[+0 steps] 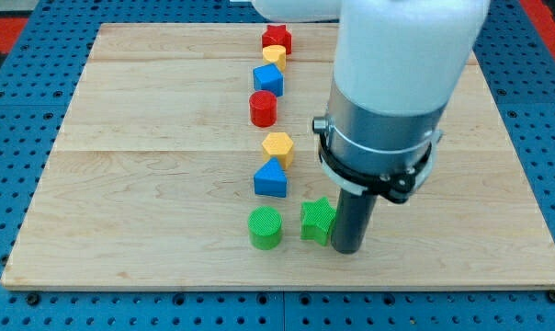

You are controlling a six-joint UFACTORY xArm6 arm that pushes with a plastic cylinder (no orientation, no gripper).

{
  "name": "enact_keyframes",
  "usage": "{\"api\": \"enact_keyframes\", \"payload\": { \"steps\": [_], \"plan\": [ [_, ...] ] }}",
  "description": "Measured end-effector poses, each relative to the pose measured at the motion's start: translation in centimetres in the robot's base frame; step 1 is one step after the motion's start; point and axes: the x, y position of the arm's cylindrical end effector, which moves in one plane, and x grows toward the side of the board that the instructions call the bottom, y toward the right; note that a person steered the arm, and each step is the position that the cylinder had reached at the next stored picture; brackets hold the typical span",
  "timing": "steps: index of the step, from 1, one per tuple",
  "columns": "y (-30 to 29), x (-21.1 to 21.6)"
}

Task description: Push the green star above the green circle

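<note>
The green star (317,221) lies near the board's bottom edge, just right of the green circle (266,227), with a small gap between them. My tip (347,249) stands right against the star's right side, at about the star's lower corner. The arm's white and grey body (388,92) rises above it and hides part of the board at the view's upper right.
A column of blocks runs up the middle of the wooden board (121,184): a blue triangle-like block (271,177), a yellow hexagon (277,146), a red cylinder (263,108), a blue block (268,79), a yellow block (275,55) and a red star (277,39).
</note>
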Motion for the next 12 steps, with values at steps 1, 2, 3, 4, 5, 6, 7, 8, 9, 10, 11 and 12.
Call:
{"api": "enact_keyframes", "payload": {
  "steps": [1, 2, 3, 4, 5, 6, 7, 8, 9, 10, 11, 12],
  "plan": [
    [-1.7, -1.4],
    [-4.0, -2.6],
    [-3.7, -3.3],
    [-3.7, -5.1],
    [-3.7, -5.3],
    [-3.6, -5.3],
    [-3.6, -5.7],
    [-3.6, -5.7],
    [-4.7, -5.6],
    [-5.4, -5.2],
    [-3.2, -4.9],
    [-3.3, -6.5]
  ]
}}
